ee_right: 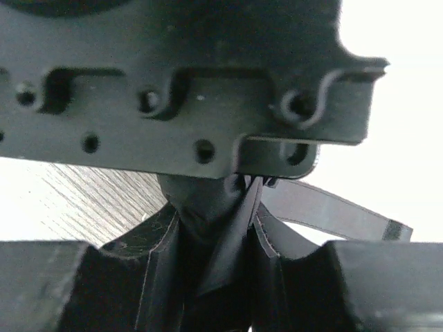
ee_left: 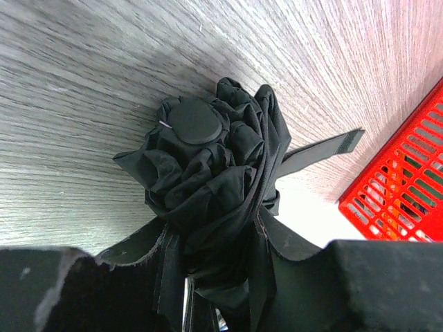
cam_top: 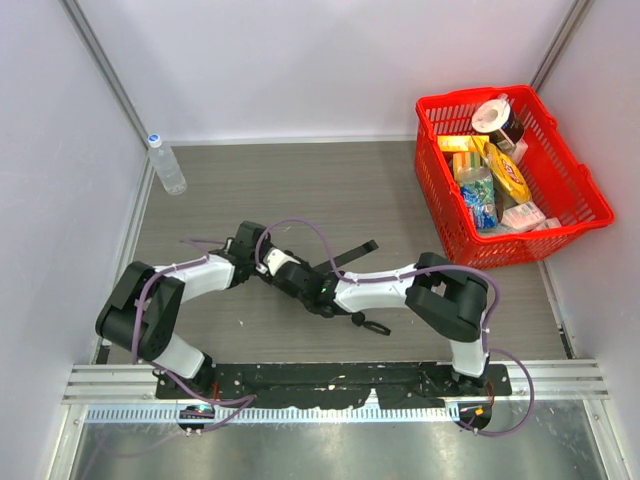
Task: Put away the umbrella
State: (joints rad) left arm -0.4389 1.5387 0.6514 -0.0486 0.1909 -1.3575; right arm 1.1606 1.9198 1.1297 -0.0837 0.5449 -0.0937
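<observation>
The umbrella (cam_top: 300, 276) is a black bundled roll held between both arms at mid-table. In the left wrist view its crumpled canopy (ee_left: 208, 166) ends in a round cap (ee_left: 196, 120), and a flat strap (ee_left: 325, 146) sticks out to the right. My left gripper (ee_left: 216, 238) is shut on the bundle's lower part. My right gripper (ee_right: 216, 232) is closed on a fold of the umbrella's fabric (ee_right: 228, 228) just under the left gripper's body (ee_right: 173, 83). From above, the left gripper (cam_top: 268, 262) and right gripper (cam_top: 322, 290) sit almost touching.
A red basket (cam_top: 470, 97) with packaged groceries stands at the back right; its wall (ee_left: 401, 187) shows in the left wrist view. A clear water bottle (cam_top: 166, 165) stands at the back left. White walls enclose the table on three sides.
</observation>
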